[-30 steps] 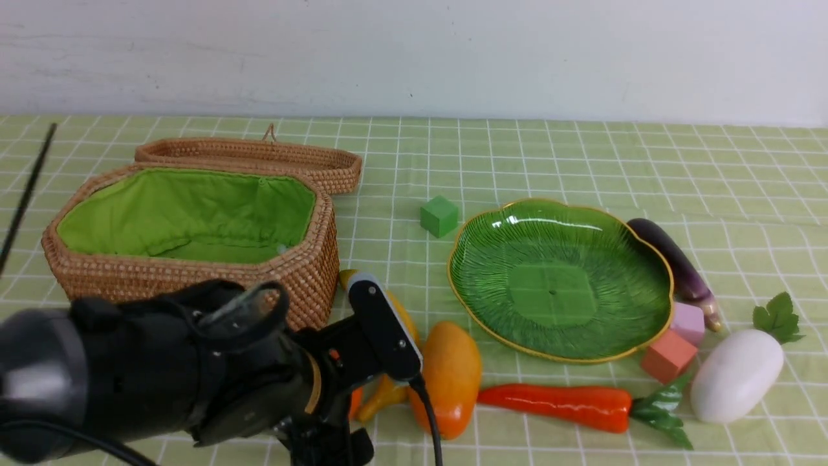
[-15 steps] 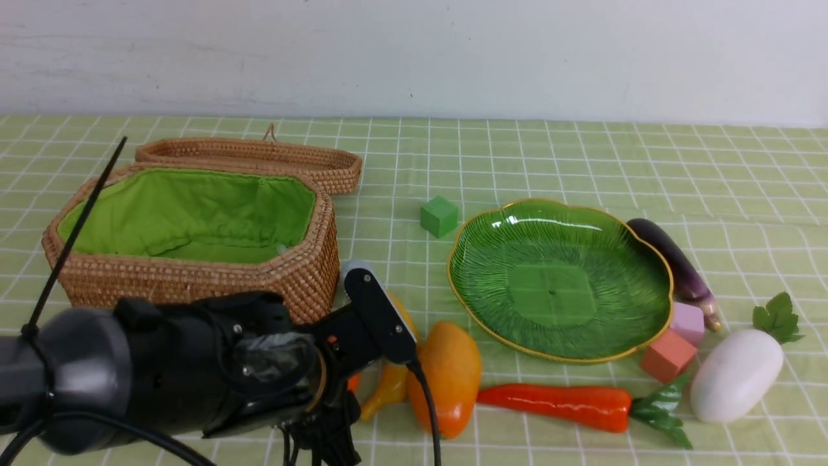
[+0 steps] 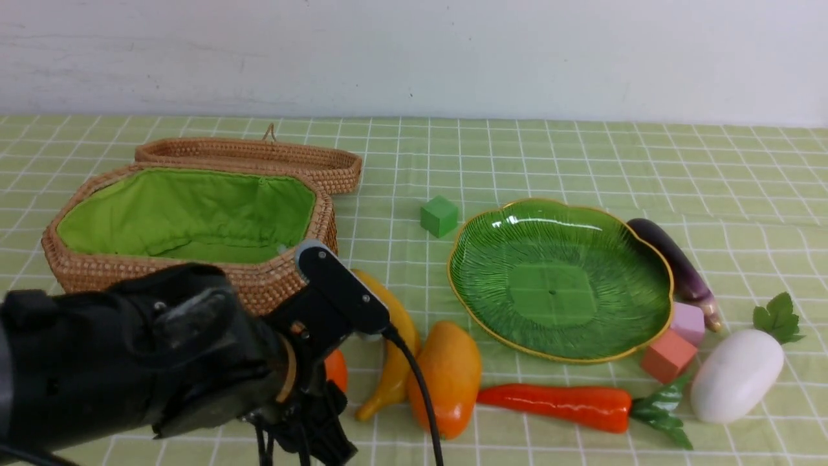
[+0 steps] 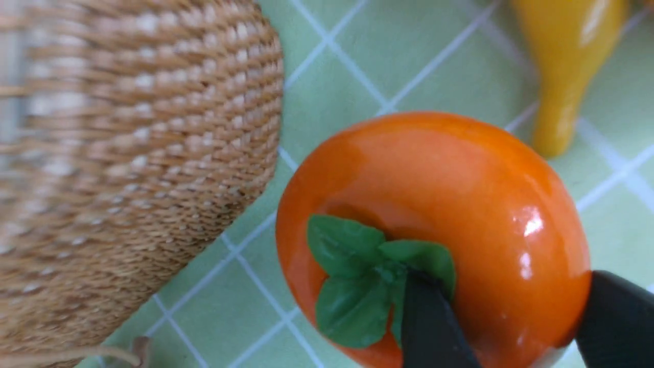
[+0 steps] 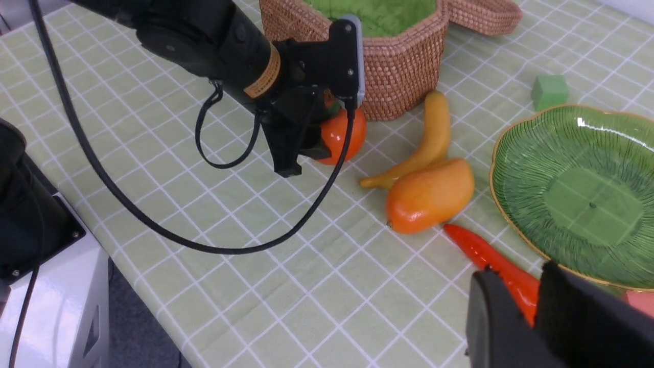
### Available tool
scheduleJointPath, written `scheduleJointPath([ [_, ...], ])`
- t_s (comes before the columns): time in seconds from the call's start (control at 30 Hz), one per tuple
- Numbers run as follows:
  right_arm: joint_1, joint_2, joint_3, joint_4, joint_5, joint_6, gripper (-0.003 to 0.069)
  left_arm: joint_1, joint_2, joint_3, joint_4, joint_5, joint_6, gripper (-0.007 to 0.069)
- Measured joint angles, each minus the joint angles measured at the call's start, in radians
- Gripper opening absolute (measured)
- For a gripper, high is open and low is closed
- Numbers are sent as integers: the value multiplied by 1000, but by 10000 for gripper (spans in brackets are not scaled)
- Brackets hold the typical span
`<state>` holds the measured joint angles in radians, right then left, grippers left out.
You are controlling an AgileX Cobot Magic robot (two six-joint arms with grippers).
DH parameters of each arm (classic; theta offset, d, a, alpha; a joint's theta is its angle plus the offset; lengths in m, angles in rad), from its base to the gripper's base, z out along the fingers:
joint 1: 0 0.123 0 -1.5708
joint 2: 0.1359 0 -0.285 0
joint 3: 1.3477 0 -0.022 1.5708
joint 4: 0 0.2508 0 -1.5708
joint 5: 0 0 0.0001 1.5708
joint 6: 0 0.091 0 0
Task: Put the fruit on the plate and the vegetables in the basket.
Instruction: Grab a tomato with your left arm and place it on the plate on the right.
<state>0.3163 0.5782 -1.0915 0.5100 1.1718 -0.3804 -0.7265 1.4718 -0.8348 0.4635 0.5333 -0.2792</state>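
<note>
My left gripper (image 4: 508, 301) is shut on the orange-red persimmon (image 4: 434, 204), one finger by its green cap and the other on its side, close to the wicker basket (image 3: 129, 275). The basket stands open with its green lining bare. The banana (image 3: 391, 343) and mango (image 3: 446, 378) lie side by side in front of the green plate (image 3: 556, 278), which holds nothing. The carrot (image 3: 556, 402), white radish (image 3: 737, 375) and eggplant (image 3: 673, 259) lie on the cloth. My right gripper (image 5: 518, 278) hovers outside the front view, its jaws narrowly open and holding nothing.
The basket's lid (image 3: 259, 155) lies folded back behind it. A green cube (image 3: 439, 216) sits left of the plate. A lilac cube (image 3: 687, 322) and a coral cube (image 3: 668, 356) sit between plate and radish. The table edge runs near my left arm's base.
My left gripper closed on the persimmon, and the arm shifted left and slightly upward in the front view, uncovering more of the banana. The other objects stayed put.
</note>
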Motion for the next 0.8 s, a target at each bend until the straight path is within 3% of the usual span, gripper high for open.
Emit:
scheduleJointPath([
  [0.4, 0, 0, 0, -3, 0, 0, 140, -3, -157, 1, -98, 31, 52, 358],
  [0.57, 0, 0, 0, -109, -12, 91, 140, -59, -161, -48, -134, -24, 72, 358],
  [0.63, 0, 0, 0, -216, -38, 191, 140, -90, -110, -124, -140, -85, 79, 358],
  [0.8, 0, 0, 0, -323, -59, 289, 140, -95, 98, -335, -142, -168, 124, 354],
])
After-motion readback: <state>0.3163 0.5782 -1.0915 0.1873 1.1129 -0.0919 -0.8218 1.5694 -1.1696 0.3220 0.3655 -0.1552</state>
